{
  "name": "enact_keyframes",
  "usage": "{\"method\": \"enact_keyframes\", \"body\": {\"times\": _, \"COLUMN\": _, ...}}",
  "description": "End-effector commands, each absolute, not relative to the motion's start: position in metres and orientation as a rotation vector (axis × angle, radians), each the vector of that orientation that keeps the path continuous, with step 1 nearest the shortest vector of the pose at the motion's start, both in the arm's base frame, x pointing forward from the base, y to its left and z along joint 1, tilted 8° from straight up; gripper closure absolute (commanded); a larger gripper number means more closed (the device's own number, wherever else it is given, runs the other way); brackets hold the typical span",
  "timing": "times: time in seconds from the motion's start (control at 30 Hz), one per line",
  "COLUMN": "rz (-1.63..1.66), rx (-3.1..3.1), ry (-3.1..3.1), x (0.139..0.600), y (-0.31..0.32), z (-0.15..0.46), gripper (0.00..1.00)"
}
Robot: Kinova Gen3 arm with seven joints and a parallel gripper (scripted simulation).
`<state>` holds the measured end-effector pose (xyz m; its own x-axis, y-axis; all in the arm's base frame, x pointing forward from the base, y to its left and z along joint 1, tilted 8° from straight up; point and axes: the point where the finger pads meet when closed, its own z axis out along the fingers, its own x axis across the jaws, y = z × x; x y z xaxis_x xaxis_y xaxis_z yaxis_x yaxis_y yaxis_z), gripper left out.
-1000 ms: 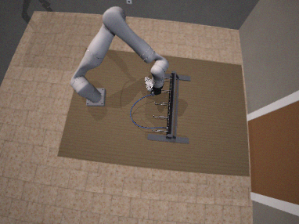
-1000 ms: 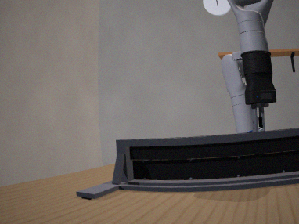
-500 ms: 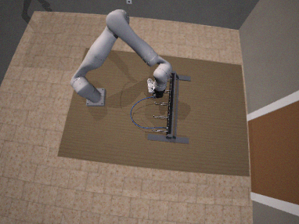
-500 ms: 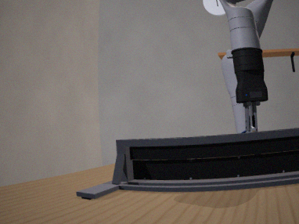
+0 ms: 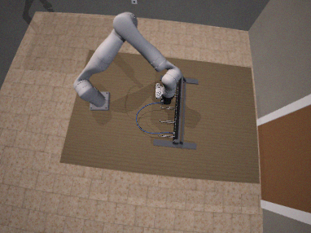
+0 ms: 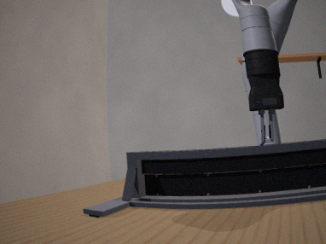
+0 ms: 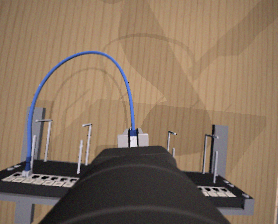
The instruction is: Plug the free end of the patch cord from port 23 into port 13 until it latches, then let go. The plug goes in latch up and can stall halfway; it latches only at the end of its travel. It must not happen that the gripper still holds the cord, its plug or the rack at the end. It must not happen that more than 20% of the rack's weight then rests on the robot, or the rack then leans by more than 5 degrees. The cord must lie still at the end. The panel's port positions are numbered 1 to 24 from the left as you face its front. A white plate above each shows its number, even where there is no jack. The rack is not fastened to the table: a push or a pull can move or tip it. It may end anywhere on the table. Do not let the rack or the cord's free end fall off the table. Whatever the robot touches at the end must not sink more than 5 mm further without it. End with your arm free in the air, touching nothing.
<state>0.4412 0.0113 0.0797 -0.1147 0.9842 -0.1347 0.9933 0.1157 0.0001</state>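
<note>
One arm bent over rack (image 6: pixel 133 171), hand (image 6: pixel 266 133) pointing down, clamped on, apparently, plug (image 7: pixel 132 138).

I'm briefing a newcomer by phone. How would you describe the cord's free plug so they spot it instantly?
Find the dark rack on the brown table, then the blue cord arching from its front. The cord's free end is a pale plug pinched in the gripper, not seated in the panel like its other end.

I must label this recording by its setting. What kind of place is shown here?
Probably a bare test room for network cabling work: a robot arm bolted to a wooden table, a free-standing patch panel rack with a blue patch cord, and a tiled floor.
</note>
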Motion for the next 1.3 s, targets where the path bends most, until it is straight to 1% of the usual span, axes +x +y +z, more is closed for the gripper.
{"method": "enact_keyframes", "body": {"times": 0.0, "rz": -0.136, "rx": 2.036, "ry": 2.252, "x": 0.443, "y": 0.008, "z": 0.081, "gripper": 1.0}}
{"method": "enact_keyframes", "body": {"times": 1.27, "rz": -0.126, "rx": 2.164, "ry": 2.123, "x": 0.454, "y": -0.006, "z": 0.086, "gripper": 1.0}}
